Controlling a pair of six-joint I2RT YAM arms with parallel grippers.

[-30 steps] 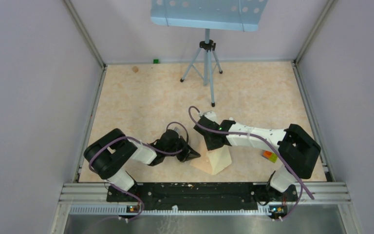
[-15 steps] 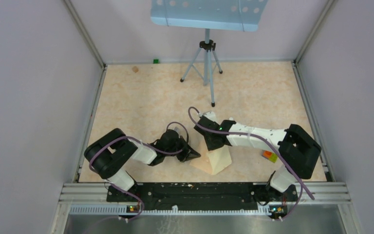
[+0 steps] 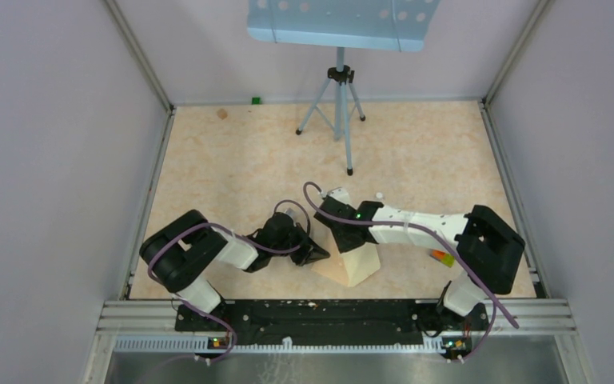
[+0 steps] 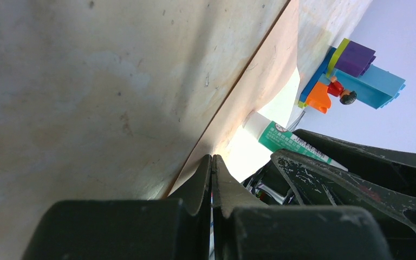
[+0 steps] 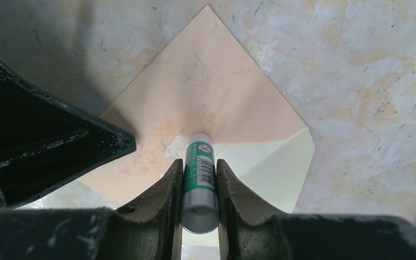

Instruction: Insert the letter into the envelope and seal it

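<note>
Near the front of the table [image 5: 357, 65], between the two arms, the envelope [image 5: 206, 81] lay flat with its tan flap open, pointing away in the right wrist view. The envelope's pale body [image 5: 271, 162] showed as a cream patch below the flap's fold. The letter, out of sight, appeared to be tucked into the pocket already, though I could not tell how fully. So insertion looked done, and the work was at the sealing.

The right gripper [image 5: 199, 169] was clamped on the barrel of a glue stick [image 5: 196, 147]. The stick's tip was down on the flap's inner face near the fold, with a small white smear beside it. The left gripper [image 4: 212, 161] had its jaws pressed fully together, with its tips at the flap's left edge. Whether it nipped the paper or only pinned it down was not clear.

Left to do, by my reckoning: spread more glue, fold the flap over and press it shut. The flap looked thin and faintly creased, with a blotchy, dampened area around the stick — likely to wrinkle if dragged.
</note>
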